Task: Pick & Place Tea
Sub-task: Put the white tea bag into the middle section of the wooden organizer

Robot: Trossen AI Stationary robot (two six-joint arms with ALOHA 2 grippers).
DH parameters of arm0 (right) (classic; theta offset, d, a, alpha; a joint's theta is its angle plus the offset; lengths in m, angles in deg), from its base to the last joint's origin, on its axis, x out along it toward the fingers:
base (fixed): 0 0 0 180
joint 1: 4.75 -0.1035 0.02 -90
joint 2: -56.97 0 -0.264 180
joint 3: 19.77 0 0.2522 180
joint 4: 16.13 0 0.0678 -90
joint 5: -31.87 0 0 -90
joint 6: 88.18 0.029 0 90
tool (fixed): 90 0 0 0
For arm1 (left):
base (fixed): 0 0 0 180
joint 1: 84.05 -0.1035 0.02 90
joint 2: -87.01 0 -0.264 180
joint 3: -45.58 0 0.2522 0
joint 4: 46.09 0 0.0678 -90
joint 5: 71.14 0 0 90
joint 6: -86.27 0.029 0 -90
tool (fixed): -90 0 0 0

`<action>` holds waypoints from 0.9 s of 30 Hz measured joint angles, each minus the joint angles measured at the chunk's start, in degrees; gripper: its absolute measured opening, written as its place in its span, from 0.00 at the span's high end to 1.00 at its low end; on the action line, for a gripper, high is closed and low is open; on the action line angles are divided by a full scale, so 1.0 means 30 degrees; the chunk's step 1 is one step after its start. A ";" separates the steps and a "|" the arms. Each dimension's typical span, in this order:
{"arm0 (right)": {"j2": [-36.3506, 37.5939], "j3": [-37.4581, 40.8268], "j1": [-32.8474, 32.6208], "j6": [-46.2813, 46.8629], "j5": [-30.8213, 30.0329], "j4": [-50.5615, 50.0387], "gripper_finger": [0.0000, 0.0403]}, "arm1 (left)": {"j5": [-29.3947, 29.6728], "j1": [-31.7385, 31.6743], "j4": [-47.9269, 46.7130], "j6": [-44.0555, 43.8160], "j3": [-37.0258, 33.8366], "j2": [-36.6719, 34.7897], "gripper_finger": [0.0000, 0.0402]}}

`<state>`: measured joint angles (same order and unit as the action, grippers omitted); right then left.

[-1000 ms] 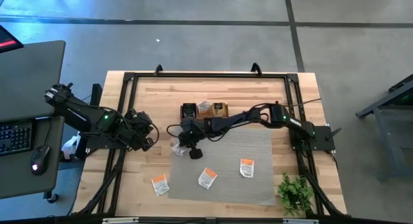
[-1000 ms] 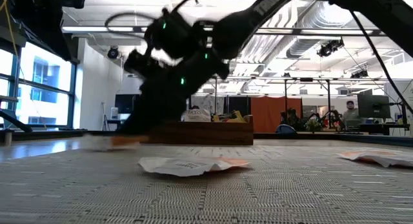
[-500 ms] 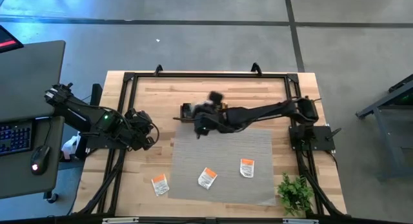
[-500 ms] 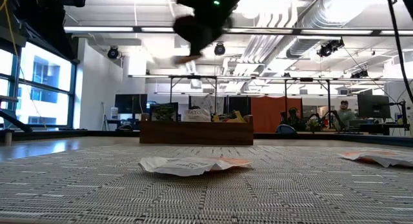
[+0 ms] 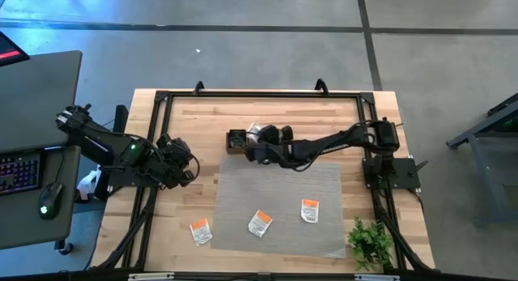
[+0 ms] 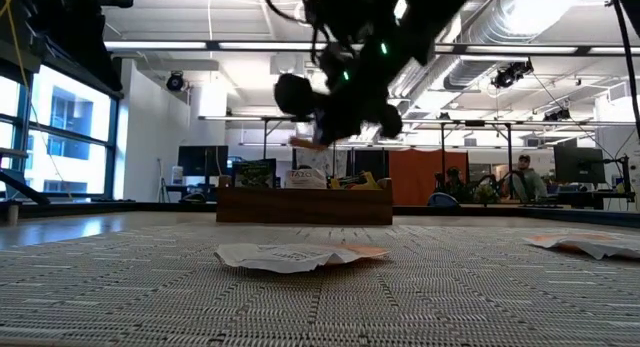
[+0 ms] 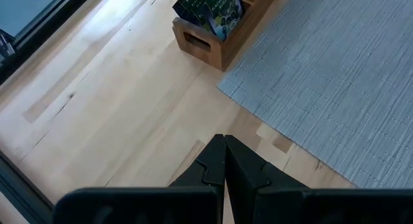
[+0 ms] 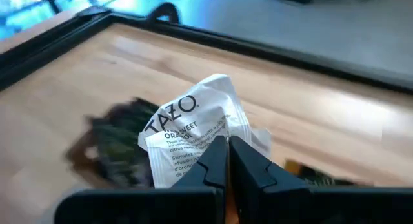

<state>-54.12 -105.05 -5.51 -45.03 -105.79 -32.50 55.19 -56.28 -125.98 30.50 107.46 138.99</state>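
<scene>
The right gripper (image 5: 257,139) is stretched out over the wooden box (image 5: 257,140) at the far edge of the grey mat (image 5: 324,184). Its jaws are pinched together on a white-and-orange tea sachet (image 8: 193,137), which sticks up beyond the fingertips. In the low view the gripper (image 6: 318,137) hangs clear above the box (image 6: 303,205), the sachet showing as a pale sliver under the jaws. Judging by that, the carry is almost over and the drop into the box is what comes next; which compartment sits straight below the jaws I cannot tell.

The box already holds tea: dark packets (image 7: 211,6) stand in the end nearest the left arm, with white and yellow-brown ones in the other sections.

Well in front of the working jaws, three more white-and-orange sachets lie flat, two on the mat (image 5: 260,223) (image 5: 309,210) and one (image 5: 200,230) just off its edge on the bare wood. So I would say the job is well along, with this packet to release and three left to fetch.

The left gripper (image 7: 224,161) waits off the mat over the wood, its jaws pressed tight with nothing between them
</scene>
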 joint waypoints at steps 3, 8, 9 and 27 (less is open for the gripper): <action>-0.0011 0.1569 0.0370 0.1501 0.0201 0.2552 0.98 | -0.0020 0.0000 0.0000 0.0000 -0.0001 0.0000 1.00; -0.0004 0.2731 0.0978 0.2624 0.2702 0.3668 0.97 | -0.0061 0.0000 -0.0007 0.0000 0.0000 0.0000 1.00; -0.0001 0.2751 0.1065 0.2627 0.2920 0.3860 0.97 | -0.0061 0.0000 0.0000 0.0000 0.0000 0.0000 1.00; 0.0025 0.2818 0.1764 0.3520 0.4491 0.5123 0.97 | -0.0334 0.0000 0.0003 -0.0007 0.0000 0.0000 1.00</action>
<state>-54.05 -96.60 -0.22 -34.47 -92.32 -17.13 54.19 -56.28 -125.97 30.48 107.46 138.99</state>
